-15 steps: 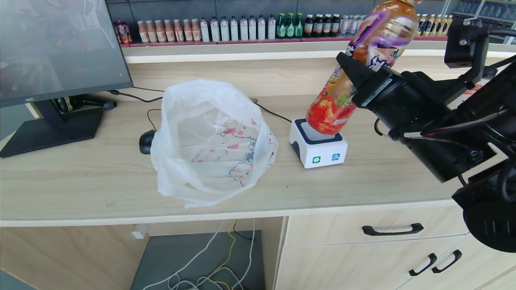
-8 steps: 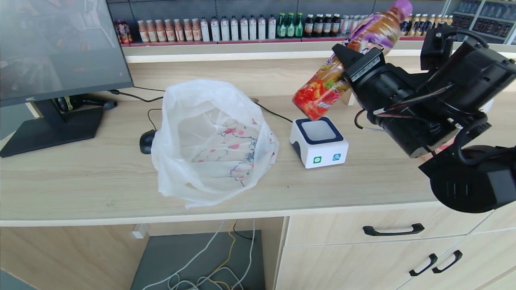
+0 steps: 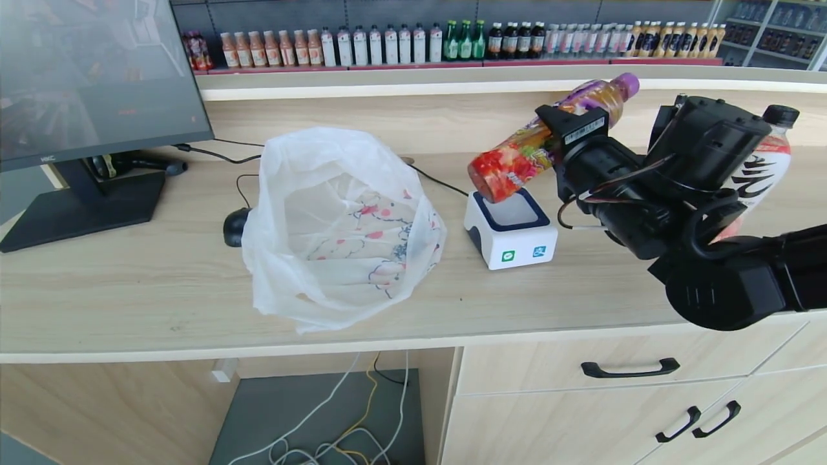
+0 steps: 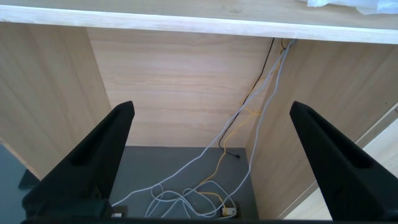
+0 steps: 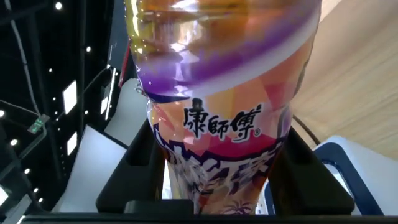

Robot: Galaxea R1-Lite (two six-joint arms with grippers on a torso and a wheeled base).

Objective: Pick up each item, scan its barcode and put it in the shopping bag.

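The bag (image 3: 342, 226) stands open-mouthed near the bench (image 3: 129, 284) front edge, with a narrow strip of bare wood between it and the scanner (image 3: 513, 232). More bare bench lies in front of the scanner. A second bottle (image 3: 765, 165) stands behind the right arm, near the right end. That arm reaches in from the right, its claw (image 3: 568, 129) clamped round the middle of the bottle (image 3: 517, 158). The bottle is tilted almost flat, its red base just above the scanner's back edge and its purple cap up and to the right; the label is orange, purple and red. The left claw (image 4: 211, 109) hangs below the bench edge, spread wide and empty
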